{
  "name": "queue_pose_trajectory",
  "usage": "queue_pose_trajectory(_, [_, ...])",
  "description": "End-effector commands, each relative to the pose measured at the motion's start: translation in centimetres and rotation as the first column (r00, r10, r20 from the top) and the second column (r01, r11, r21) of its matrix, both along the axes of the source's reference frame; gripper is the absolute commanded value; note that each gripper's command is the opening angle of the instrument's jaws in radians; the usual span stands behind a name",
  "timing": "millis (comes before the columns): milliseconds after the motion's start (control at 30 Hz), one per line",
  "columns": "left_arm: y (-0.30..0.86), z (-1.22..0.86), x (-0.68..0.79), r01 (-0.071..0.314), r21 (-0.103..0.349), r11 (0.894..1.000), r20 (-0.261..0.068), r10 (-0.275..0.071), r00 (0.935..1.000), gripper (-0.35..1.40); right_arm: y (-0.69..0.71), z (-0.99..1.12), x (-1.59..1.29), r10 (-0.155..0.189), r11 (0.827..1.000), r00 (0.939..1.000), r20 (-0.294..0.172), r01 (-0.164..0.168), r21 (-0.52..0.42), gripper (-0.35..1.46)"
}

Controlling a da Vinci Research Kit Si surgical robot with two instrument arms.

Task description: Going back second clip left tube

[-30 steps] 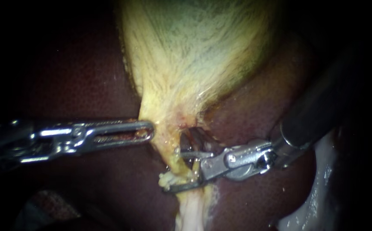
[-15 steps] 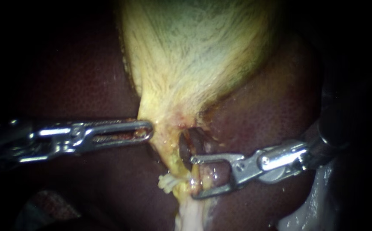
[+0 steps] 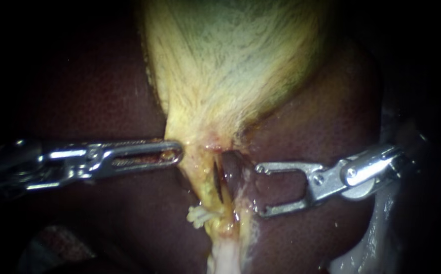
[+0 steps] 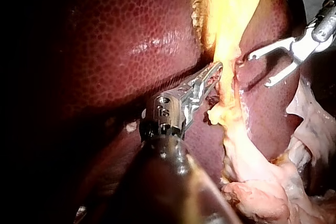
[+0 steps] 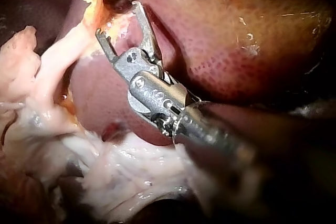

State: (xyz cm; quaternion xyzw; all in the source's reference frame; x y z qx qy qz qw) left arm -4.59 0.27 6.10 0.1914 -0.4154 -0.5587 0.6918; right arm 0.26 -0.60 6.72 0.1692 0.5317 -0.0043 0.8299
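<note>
Here the left instrument (image 3: 179,153) is clamped on the gallbladder (image 3: 230,66) at its neck; the right instrument (image 3: 259,190) hangs with jaws spread and empty, just beside the tube (image 3: 213,200) below that neck; it looks soft, slick and easily torn, so any hold belongs squarely across it.

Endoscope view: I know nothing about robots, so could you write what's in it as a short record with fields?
left instrument: jaws shut on the gallbladder's narrow lower end
right instrument: jaws open, holding nothing, just beside the tube
gallbladder: pale yellow, tapering downward
tube: whitish strand running down from the gallbladder
dark sliver: on the tissue above the tube; may be a clip, cannot tell
liver: dark red, on both sides
</note>
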Motion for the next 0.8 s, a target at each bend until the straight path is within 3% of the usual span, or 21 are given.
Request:
queue_pose_trajectory(33, [0.00, 0.03, -0.01, 0.001, -0.002, 1.000, -0.002, -0.001, 1.0000, -0.35, 0.02, -0.01, -0.02, -0.001, 1.000, 1.0000, 0.000, 0.001, -0.005, 0.60])
queue_pose_trajectory(433, [-0.04, 0.34, -0.23, -0.022, 0.003, 1.000, -0.006, 0.022, 0.9997, -0.35, 0.07, -0.07, -0.10, 0.002, 1.000, 1.0000, 0.002, -0.002, -0.018, 0.60])
queue_pose_trajectory(800, [-0.09, 0.40, -0.32, -0.034, 0.006, 0.999, -0.006, 0.034, 0.9994, -0.35, 0.08, -0.07, -0.10, 0.000, 1.000, 1.0000, 0.000, 0.000, -0.023, 0.60])
